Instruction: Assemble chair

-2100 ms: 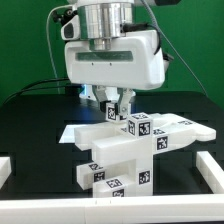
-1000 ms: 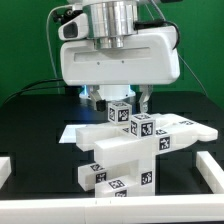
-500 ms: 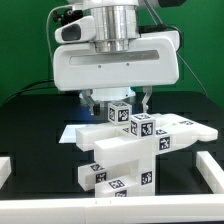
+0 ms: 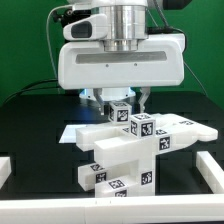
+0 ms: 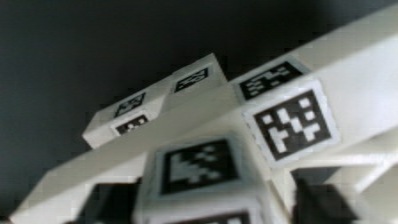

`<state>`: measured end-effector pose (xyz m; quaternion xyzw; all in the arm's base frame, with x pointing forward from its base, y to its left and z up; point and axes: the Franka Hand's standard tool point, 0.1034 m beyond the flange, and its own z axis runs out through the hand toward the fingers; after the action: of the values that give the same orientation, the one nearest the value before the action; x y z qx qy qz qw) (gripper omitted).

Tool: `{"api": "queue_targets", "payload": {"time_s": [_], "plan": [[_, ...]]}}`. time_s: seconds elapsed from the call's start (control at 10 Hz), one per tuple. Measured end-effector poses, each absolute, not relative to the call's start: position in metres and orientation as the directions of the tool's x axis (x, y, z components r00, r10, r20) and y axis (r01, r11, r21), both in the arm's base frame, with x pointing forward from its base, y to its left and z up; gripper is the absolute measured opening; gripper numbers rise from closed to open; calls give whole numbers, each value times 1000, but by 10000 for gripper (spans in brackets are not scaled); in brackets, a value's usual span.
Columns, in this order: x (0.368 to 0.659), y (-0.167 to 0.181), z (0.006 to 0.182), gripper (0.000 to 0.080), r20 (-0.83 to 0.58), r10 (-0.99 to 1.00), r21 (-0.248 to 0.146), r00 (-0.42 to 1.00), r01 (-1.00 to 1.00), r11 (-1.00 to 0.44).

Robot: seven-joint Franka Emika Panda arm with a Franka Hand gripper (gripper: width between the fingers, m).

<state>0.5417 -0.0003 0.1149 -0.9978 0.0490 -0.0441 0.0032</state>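
Observation:
The white chair parts lie stacked in the middle of the black table, each carrying black-and-white tags. A small tagged white piece stands up at the top of the stack. My gripper hangs straight above it, open, with one finger on each side and a gap to the piece on both sides. In the wrist view the tagged piece fills the space between my dark fingers, and my gripper holds nothing. A long white bar runs off toward the exterior view's right.
White rails stand at the table's front corners, one on the exterior view's left and one on its right. A green wall is behind. Cables hang behind the arm.
The fingers, close together on the upright tagged piece at first, have opened slightly and are now partly open around it. The hand has shifted slightly to the exterior view's right. The upright piece has turned, and the stack has shifted slightly to the right.

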Motion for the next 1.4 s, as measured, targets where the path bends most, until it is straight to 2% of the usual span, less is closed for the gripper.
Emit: {"api": "queue_targets", "payload": {"time_s": [0.1, 0.7, 0.9, 1.3, 1.4], "plan": [[542, 0, 115, 282, 87, -178, -18, 980, -177, -984], [542, 0, 114, 282, 72, -498, -55, 864, -495, -867], [542, -2, 114, 284, 60, -633, -71, 772, -629, -774], [543, 1, 114, 284, 11, -896, -103, 445, -890, -443], [543, 2, 114, 284, 6, -916, -104, 400, -911, -399]]}}
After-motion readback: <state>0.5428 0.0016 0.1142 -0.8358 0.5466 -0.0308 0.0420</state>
